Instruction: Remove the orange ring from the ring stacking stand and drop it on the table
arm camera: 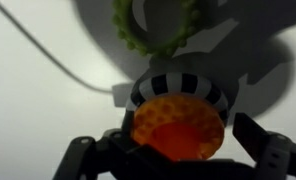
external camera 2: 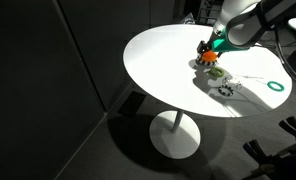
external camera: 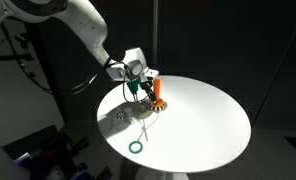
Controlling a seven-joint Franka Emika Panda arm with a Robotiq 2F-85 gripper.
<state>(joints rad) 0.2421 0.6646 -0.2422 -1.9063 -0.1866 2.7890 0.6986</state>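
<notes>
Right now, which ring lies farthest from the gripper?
The smooth green ring, alone near the edge of the table. The dashed black-and-white ring and the knobbly green ring lie beside the stand.

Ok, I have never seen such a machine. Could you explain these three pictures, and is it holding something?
It is a white robot arm with a two-fingered gripper at its end. Two pictures come from cameras standing outside, looking at the round white table from different places. The third comes from a camera on the wrist, looking down past the fingers. On the table stands the ring stacking stand, an orange post on a black-and-white base. Near it lie loose rings: a teal ring, a black-and-white dashed ring and a bumpy green ring. In the wrist view the gripper is open, its fingers on either side of the post; nothing is held. I cannot tell the orange ring apart from the orange post.
</notes>
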